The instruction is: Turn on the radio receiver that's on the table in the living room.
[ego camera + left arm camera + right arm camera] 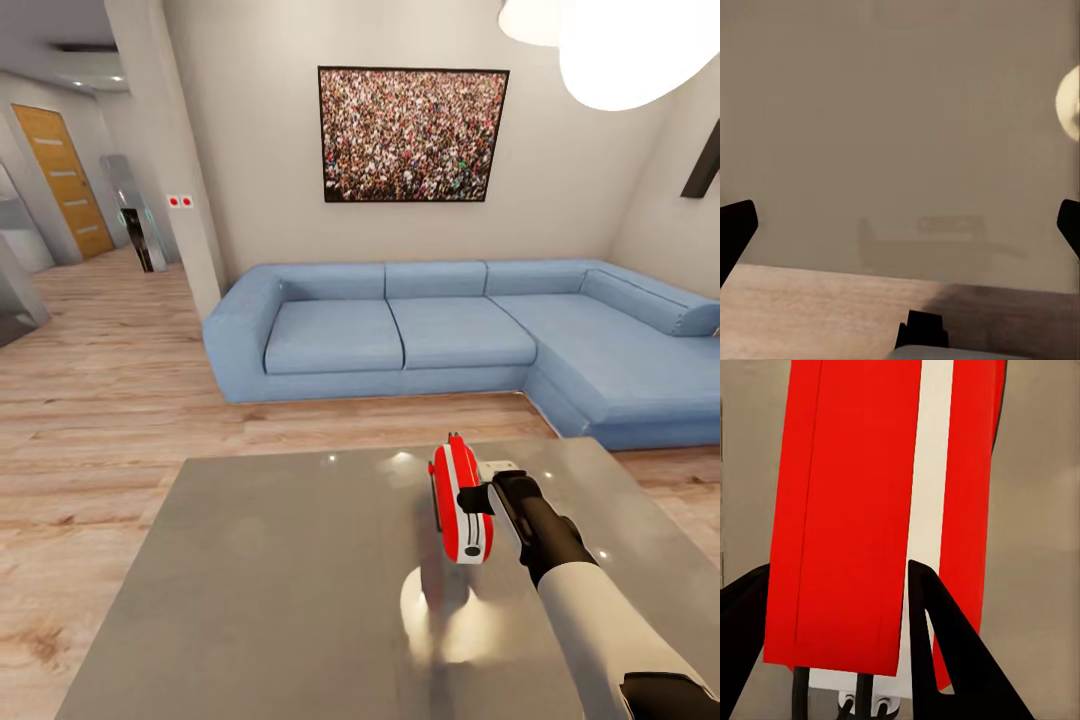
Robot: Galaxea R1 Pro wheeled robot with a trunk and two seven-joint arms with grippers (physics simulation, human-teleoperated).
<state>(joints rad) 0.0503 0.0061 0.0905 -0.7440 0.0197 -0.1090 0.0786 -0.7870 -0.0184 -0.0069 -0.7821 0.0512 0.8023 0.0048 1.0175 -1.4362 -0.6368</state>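
Already the right gripper is closed around the radio receiver, lifted above the counter toward its far edge; a slackened grip could drop it

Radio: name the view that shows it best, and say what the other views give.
Head view: the whole radio shows held up above the table, with the right gripper at it. The right wrist view gives a cropped close-up of its red body and white band between the fingers.
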